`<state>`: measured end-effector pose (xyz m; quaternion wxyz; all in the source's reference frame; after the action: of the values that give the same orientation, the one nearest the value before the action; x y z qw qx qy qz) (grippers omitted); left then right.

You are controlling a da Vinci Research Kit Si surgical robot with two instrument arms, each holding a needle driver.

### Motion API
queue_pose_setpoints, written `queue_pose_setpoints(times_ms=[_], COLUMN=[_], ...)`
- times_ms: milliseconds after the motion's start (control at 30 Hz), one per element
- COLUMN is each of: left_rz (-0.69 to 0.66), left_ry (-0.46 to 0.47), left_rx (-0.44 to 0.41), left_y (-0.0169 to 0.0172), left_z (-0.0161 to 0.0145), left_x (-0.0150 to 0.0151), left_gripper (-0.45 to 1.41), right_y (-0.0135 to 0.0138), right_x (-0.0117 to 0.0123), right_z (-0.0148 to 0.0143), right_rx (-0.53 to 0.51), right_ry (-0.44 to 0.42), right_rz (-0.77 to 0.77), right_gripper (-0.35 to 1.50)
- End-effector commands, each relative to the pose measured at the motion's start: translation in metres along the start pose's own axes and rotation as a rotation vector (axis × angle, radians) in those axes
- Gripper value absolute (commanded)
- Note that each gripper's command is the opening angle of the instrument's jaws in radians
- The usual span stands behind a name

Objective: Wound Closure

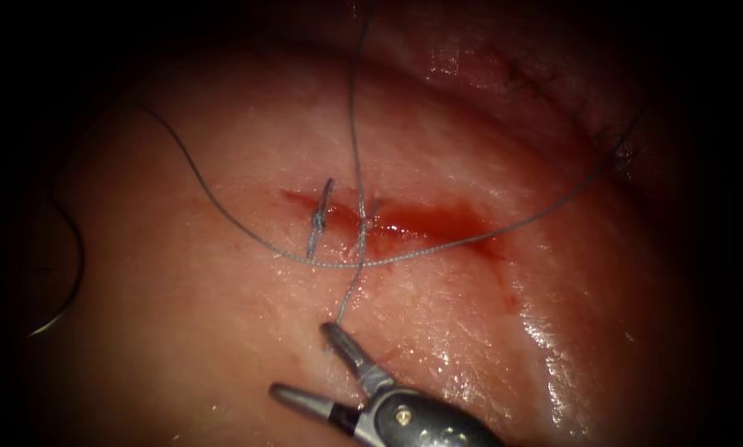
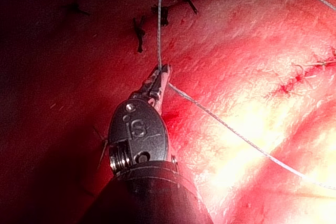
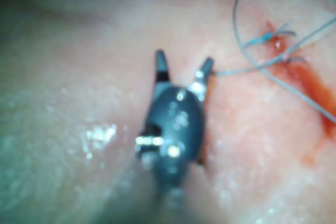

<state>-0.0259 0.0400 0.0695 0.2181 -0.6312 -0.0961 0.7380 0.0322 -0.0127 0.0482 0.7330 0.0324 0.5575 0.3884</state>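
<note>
Needle [image 1: 66,273] free on tissue [image 1: 222,348], far left of cut [image 1: 404,222]; thread [image 1: 437,248] crosses cut, one stitch tied.

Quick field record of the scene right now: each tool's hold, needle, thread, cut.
right tool: jaws open, holding nothing; one jaw tip beside a thread end
left tool: jaws shut on the thread
needle: lying free on the tissue, far left of the cut, not in the tissue
cut: red fluid in it; one tied stitch near its left end
thread path: crosses the cut
</note>
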Motion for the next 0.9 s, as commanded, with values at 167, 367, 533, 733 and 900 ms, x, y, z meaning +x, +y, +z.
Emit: queue_pose_setpoints(times_ms=[167,367,533,733,900], left_rz=[-0.010,-0.020,-0.033,-0.039,-0.027], left_ry=[0.027,0.059,0.088,0.115,0.138], left_rx=[-0.037,-0.061,-0.082,-0.120,-0.143], left_y=[0.0025,0.0059,0.0090,0.0130,0.0160], left_z=[-0.0001,-0.0012,-0.0022,-0.0031,-0.0036], left_x=[0.0020,0.0056,0.0087,0.0137,0.0184], left_gripper=[-0.45,-0.45,-0.45,-0.45,-0.45], right_y=[-0.0001,0.0039,0.0074,0.0112,0.0154], right_x=[0.0021,0.0055,0.0054,0.0038,0.0030], right_z=[-0.0026,-0.0040,-0.0018,0.0029,0.0056], right_rx=[0.028,0.035,0.024,0.009,-0.024], right_ry=[-0.010,0.030,0.029,-0.020,-0.039], right_rz=[0.073,0.119,0.128,0.125,0.125], right_gripper=[1.41,1.33,1.33,1.33,1.31])
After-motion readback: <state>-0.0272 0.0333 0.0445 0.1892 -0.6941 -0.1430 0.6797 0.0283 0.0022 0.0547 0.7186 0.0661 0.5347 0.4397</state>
